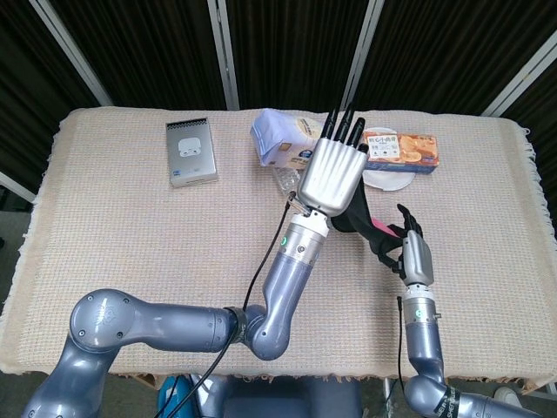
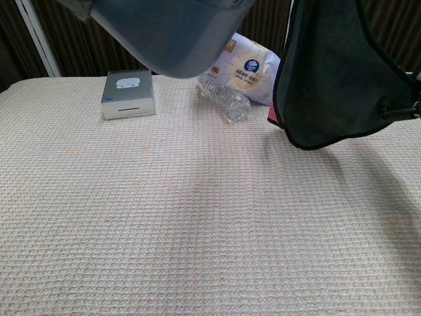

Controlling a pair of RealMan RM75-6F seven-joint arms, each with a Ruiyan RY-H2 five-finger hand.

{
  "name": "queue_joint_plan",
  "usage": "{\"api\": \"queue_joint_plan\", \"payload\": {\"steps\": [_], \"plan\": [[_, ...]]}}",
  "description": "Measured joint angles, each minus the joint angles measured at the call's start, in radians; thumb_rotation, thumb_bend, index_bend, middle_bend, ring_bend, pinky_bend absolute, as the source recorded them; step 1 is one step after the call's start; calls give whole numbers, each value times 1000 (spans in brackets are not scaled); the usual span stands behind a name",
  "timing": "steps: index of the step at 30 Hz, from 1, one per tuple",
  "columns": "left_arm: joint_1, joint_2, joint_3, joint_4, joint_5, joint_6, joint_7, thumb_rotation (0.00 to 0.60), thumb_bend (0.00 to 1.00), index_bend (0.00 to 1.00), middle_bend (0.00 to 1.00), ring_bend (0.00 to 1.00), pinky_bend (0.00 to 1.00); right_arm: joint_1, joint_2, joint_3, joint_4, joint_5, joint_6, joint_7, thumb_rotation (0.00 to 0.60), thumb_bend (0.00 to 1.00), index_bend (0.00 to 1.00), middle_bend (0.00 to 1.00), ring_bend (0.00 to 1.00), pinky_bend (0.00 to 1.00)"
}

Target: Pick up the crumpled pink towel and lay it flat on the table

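Observation:
The towel (image 2: 335, 79) hangs in the air over the table's right side. Its dark backing faces the chest view, with only a sliver of pink (image 2: 272, 118) at its lower left. In the head view the towel (image 1: 365, 225) shows as a dark fold with a pink strip beneath my left hand (image 1: 331, 174). That hand is raised with its back to the camera and its fingers pointing up. It holds the towel's upper part from beneath, where the grip is hidden. My right hand (image 1: 411, 251) pinches the towel's right corner (image 2: 389, 108) at the frame's edge.
At the back of the cloth-covered table (image 2: 164, 217) are a grey box (image 2: 128, 93), a lying water bottle (image 2: 225, 99) and a white-blue packet (image 2: 248, 69). A biscuit box (image 1: 400, 150) and a white plate (image 1: 389, 179) lie behind the hands.

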Motion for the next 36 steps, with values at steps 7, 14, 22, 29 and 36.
{"api": "queue_joint_plan", "payload": {"steps": [7,14,22,29,36], "plan": [[52,31,8,-55,11,4,-43,600,678,606,158,0,23,7,12,21,-7,-14,14,-11,600,698,617,88,0,0],[146,98,24,-177,32,4,-128,600,679,608,163,0,23,35,53,79,-15,-11,14,-32,600,699,617,89,0,0],[315,190,51,-337,62,21,-310,600,678,608,168,0,23,73,83,107,-12,-7,7,-83,600,698,617,88,0,0],[436,265,94,-412,82,24,-413,600,678,608,170,0,23,105,77,97,-17,-21,18,-147,600,699,617,88,0,0],[525,317,141,-426,123,5,-505,600,678,607,175,0,23,143,37,83,-7,-24,38,-203,600,699,617,89,0,0]]}}
